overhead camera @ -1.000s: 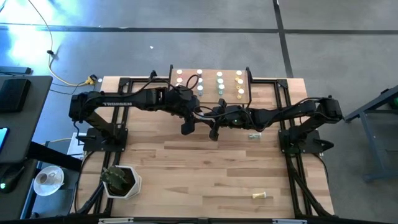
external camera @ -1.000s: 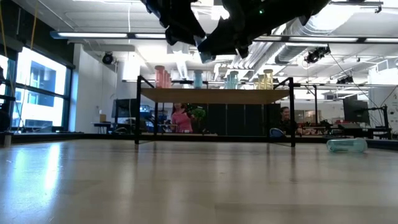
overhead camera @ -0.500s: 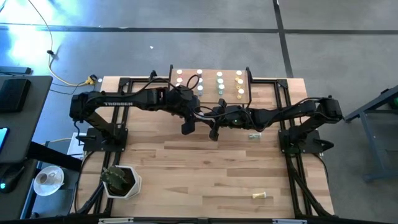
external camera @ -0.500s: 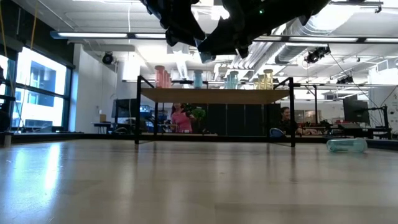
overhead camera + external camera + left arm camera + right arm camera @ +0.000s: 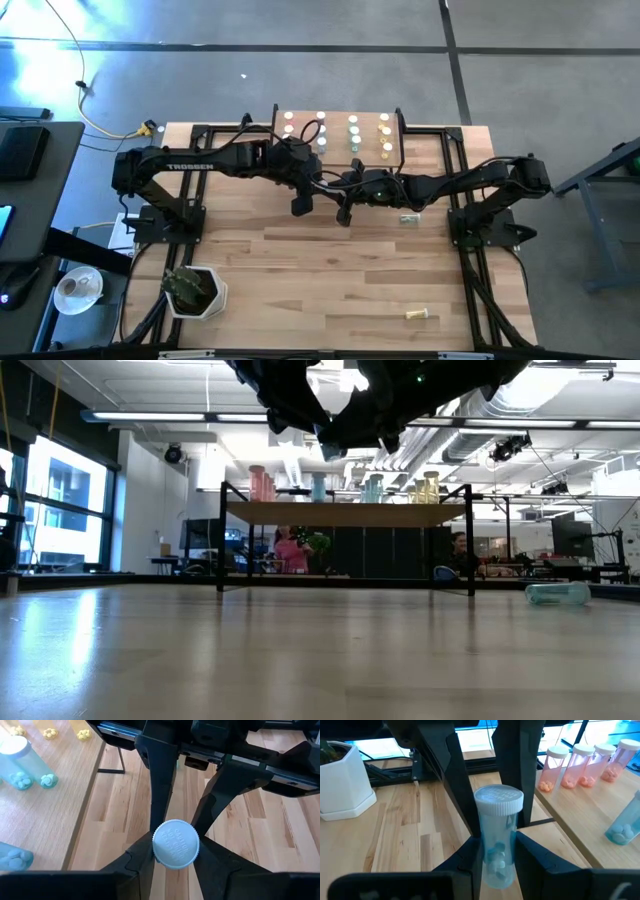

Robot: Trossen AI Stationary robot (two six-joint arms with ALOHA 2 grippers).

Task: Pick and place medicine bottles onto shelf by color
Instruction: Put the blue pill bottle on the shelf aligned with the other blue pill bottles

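A blue medicine bottle point(image 5: 495, 855) with a white cap point(image 5: 175, 844) is held in the air between both grippers, just in front of the shelf's point(image 5: 340, 112) near edge. My right gripper point(image 5: 495, 862) is shut on its body and my left gripper point(image 5: 175, 857) on its cap end. Pink point(image 5: 577, 765), blue point(image 5: 22, 762), green point(image 5: 353, 125) and yellow point(image 5: 385, 125) bottles stand upright on the shelf in columns by colour. A green bottle point(image 5: 408, 217) and a yellow bottle point(image 5: 421, 316) lie on their sides on the tabletop. My left gripper pinches the blue body just below the white cap between its two fingers, which come at the bottle from its cap end, slanting down from the table's left. The bottle is clear of the table. My right gripper pinches the blue body's lower half point(image 5: 496, 870) between its two fingers, which lie across the bottle and come nearly level from the table's right. The cap end stands free above the fingers.
A white pot with a plant point(image 5: 195, 290) stands at the table's near left. The shelf's black legs point(image 5: 221, 540) stand on the far half of the tabletop. The lying green bottle point(image 5: 558, 594) is to the right, below the right arm. People sit in the room beyond.
My left gripper's fingers have drawn together onto the blue bottle's cap end. Both arms and the bottle have stayed where they were.
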